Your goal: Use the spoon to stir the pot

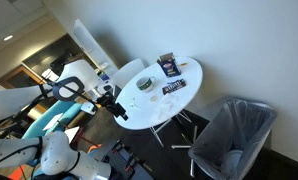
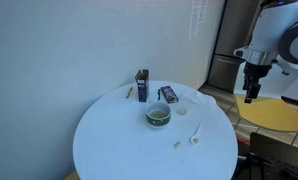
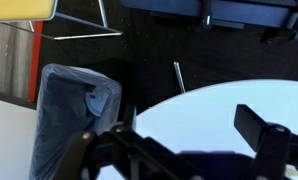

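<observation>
Jaws are seen spread wide with nothing pinched, parked off the round white desk [image 2: 109,150], well apart from the small green-and-white round pot [image 2: 158,116], with the white spoon [image 2: 196,133] lying a bit nearer.

The round counter [image 2: 114,145] is white, smooth and faintly glossy. The pot [image 2: 158,116] looks like white ceramic with a green band, pale inside. The spoon [image 2: 196,134] seems to be white plastic. The dark bin [image 1: 234,135] is lined with crinkled, shiny clear plastic film.

hand [image 3: 179,152] cut off below, pot [image 2: 158,123] contents indistinct
</observation>
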You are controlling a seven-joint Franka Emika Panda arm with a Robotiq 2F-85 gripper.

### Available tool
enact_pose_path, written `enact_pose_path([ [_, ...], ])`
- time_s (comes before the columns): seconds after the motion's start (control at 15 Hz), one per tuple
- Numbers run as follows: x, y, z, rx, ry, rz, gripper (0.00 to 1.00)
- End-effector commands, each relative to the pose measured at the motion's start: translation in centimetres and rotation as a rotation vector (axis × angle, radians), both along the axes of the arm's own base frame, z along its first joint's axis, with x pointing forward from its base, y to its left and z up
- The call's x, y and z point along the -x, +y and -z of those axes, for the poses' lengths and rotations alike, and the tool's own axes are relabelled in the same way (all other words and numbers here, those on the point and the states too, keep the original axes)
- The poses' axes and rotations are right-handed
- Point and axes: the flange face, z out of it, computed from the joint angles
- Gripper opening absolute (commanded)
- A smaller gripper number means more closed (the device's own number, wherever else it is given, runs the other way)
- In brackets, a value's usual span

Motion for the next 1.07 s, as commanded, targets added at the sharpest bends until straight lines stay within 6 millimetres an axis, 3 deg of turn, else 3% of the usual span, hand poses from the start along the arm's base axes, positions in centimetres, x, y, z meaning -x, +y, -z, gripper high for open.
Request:
enact_pose_path([
  [0.0,0.0,0.0,0.0,0.000,0.001,0.000,1.00],
  [0.27,0.0,0.0,0.0,0.000,0.001,0.000,1.00],
  [0.4,-1.1,0.6,0.4,-0.053,0.031,0.091,1.00],
  [1.0,-7.0,9.1,3.7,-0.062,-0.007,0.605,1.00],
])
